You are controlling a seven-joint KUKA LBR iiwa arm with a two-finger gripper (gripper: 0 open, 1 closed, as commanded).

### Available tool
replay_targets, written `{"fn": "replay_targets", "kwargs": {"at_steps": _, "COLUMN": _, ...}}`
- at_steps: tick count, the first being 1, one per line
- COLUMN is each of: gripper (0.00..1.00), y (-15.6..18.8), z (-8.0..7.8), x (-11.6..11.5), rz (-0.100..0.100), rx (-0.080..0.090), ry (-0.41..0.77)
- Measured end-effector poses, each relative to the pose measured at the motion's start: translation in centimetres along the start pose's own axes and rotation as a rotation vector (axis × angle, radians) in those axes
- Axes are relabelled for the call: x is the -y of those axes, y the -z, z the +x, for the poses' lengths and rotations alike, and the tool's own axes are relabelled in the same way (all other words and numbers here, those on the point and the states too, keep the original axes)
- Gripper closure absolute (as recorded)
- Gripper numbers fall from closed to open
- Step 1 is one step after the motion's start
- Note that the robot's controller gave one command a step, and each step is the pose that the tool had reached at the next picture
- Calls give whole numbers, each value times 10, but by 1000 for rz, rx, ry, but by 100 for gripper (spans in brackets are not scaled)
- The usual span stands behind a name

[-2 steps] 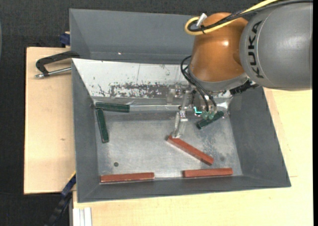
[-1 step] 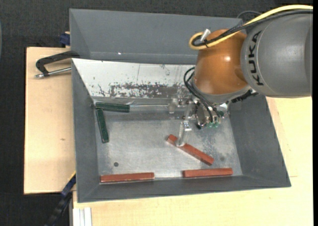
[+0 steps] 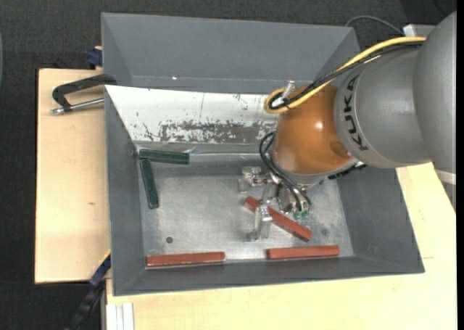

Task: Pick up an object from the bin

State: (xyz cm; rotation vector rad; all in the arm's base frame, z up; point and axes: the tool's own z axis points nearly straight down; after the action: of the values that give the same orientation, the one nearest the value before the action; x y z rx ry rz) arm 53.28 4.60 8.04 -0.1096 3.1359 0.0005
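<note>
Orange wrist cover (image 3: 308,136) looms over the gripper (image 3: 259,209), down at a slanted red-brown bar (image 3: 290,227) (clamped or open, can't tell), second bar (image 3: 303,252) just beside.

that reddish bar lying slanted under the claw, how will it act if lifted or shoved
The reddish bar looks straight and flat, so probably stiff, not floppy. Lying flat on the bin floor, it should slide rather than roll. Long and thin, it may swing if gripped near one end.
</note>
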Motion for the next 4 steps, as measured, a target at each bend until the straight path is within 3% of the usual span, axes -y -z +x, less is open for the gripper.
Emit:
{"fn": "replay_targets", "kwargs": {"at_steps": 1, "gripper": 100, "y": 2, "z": -14, "x": 53, "rz": -1, "rx": 1, "ry": -170}}
{"fn": "replay_targets", "kwargs": {"at_steps": 3, "gripper": 100, "y": 4, "z": -22, "x": 39, "rz": 2, "rx": -2, "ry": -109}}
{"fn": "replay_targets", "kwargs": {"at_steps": 4, "gripper": 100, "y": -3, "z": -58, "x": 21, "rz": -2, "rx": 1, "ry": -35}}
